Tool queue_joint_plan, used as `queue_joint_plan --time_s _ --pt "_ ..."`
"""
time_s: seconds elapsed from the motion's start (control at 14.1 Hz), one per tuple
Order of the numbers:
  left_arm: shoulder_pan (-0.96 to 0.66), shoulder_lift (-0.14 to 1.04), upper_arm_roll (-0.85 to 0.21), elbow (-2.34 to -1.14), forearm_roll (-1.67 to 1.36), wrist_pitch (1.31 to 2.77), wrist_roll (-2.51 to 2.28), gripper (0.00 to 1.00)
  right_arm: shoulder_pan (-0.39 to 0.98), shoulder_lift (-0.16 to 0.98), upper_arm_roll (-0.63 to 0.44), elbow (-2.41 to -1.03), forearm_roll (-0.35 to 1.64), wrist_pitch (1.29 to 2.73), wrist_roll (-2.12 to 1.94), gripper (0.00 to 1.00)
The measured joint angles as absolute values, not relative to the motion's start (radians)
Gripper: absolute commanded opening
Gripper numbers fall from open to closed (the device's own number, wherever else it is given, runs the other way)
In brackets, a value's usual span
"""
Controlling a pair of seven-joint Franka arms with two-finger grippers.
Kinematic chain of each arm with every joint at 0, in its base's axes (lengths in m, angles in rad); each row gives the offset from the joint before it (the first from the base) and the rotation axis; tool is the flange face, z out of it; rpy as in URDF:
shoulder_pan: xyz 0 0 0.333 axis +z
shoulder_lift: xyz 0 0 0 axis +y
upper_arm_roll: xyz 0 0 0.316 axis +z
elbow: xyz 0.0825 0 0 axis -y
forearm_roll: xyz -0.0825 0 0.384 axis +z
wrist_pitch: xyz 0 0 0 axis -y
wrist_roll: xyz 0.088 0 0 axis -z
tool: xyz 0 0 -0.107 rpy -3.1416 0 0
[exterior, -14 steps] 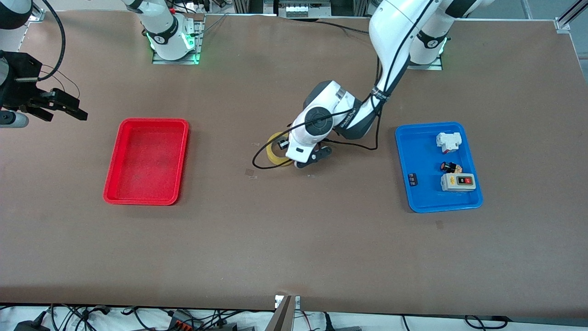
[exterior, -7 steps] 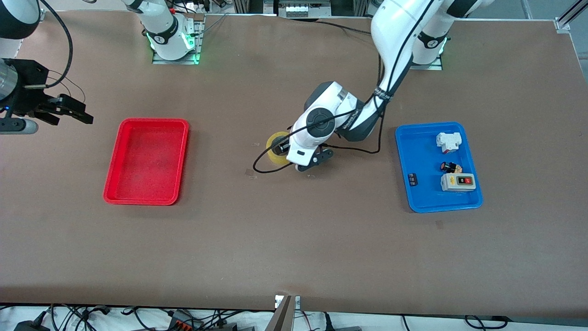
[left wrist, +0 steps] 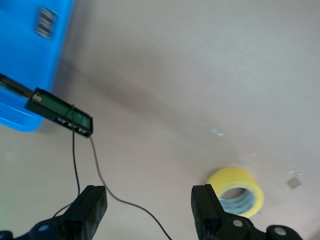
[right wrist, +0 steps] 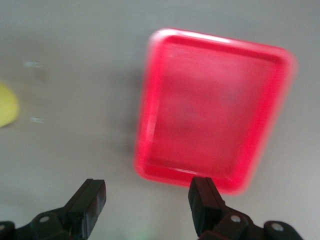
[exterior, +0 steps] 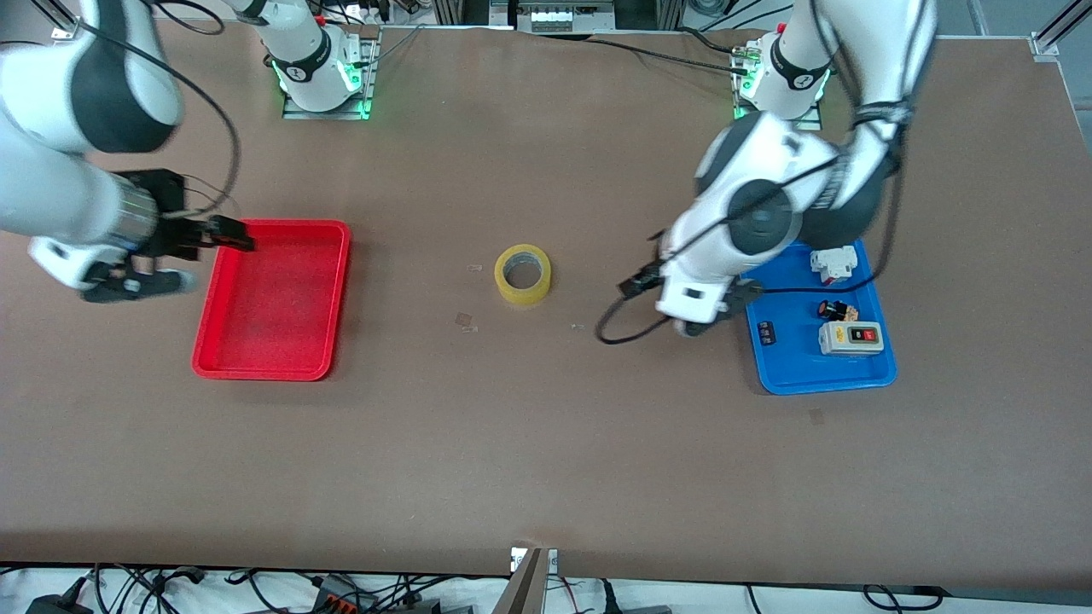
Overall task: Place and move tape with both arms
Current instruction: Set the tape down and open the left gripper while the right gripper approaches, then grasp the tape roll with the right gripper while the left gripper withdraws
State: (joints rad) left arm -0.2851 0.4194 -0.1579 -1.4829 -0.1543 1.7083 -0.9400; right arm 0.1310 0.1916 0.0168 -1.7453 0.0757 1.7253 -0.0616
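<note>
The tape (exterior: 522,273) lies flat on the worktop, between the red tray (exterior: 271,298) and blue tray (exterior: 772,367). Left tool (left wrist: 149,212) hangs spread and empty, the tape at its 3 o'clock. Right tool (right wrist: 147,200), spread, should cross from the red tray, straddle the ring's wall squarely, then pinch.

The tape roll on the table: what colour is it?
Yellow, translucent; the tape shows best in the front view.

Even, bright overhead light is cast on the matte brown table (exterior: 546,443), with only soft shadows. The red plastic tray (right wrist: 212,107) below the right gripper (right wrist: 145,200) is smeared by motion blur. The yellow translucent tape roll (left wrist: 236,189) beside the left gripper (left wrist: 147,210) is rendered slightly soft.
</note>
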Motion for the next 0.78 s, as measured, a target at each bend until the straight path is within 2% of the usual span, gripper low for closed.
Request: queue_joint_plan --time_s 0.36,0.78 --pt "-0.127 0.340 -0.156 -1.490 -0.154 1.533 -0.671 1.00 0.350 0.342 0.022 -1.742 0.102 1.923 0.003 0.99" --pt "-0.012 0.158 -0.156 -1.600 -0.111 1.494 -0.334 1.00 0.527 0.554 0.023 -1.624 0.103 2.017 0.318 0.99"
